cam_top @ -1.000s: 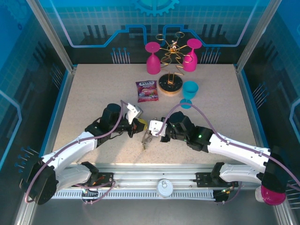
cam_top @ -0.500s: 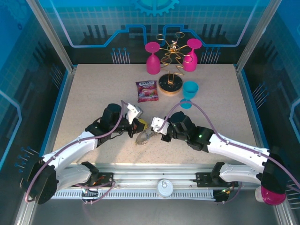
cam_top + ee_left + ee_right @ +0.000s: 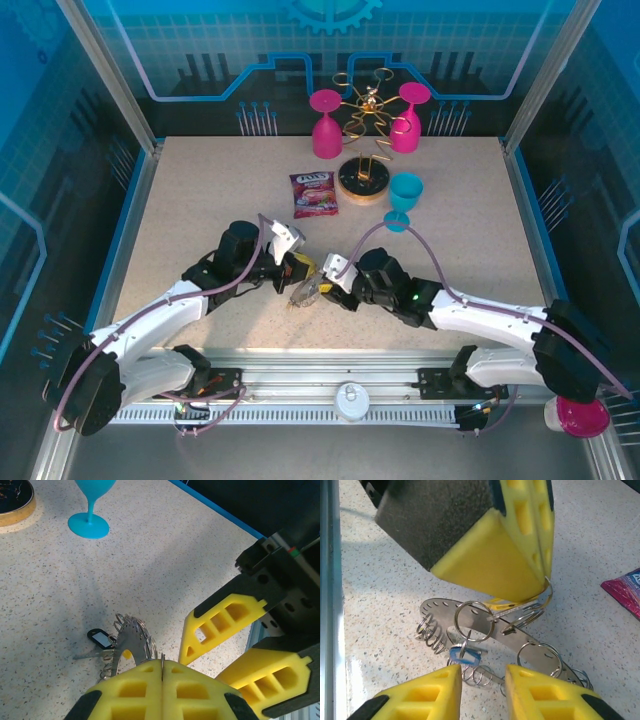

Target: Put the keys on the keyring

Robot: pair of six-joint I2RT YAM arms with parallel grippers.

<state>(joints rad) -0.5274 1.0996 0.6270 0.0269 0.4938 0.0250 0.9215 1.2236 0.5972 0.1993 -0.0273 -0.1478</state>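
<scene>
Left end effector (image 3: 162, 667): I have it clamped shut on the rim of the keyring (image 3: 131, 640), which tilts off the surface (image 3: 60, 580) at the near centre.
Right end effector (image 3: 482, 680): the fingers are parted a little and grip nothing I can see; it faces the left one closely across the ring.
Keys: a blue-tagged key (image 3: 465, 656) hangs from a wire loop just ahead of my right fingertips. A black-edged tag hangs from the ring's loops.
Risk, ring: I judge the grip is thin, on the edge alone. A push from the right could twist the ring out of the pads.
Risk, contact: the two end effectors sit nearly touching, so a small misjudged advance would knock them together.
Risk, loops: the wire coils crowd the rim and could snag a fingertip.
Further off: a candy packet (image 3: 314, 194), a round wooden rack base (image 3: 362, 182) and a teal goblet (image 3: 404, 195) stand well apart.
Far edge: two pink goblets (image 3: 325, 125) flank the rack.
In the way: nothing beyond the arms themselves.
</scene>
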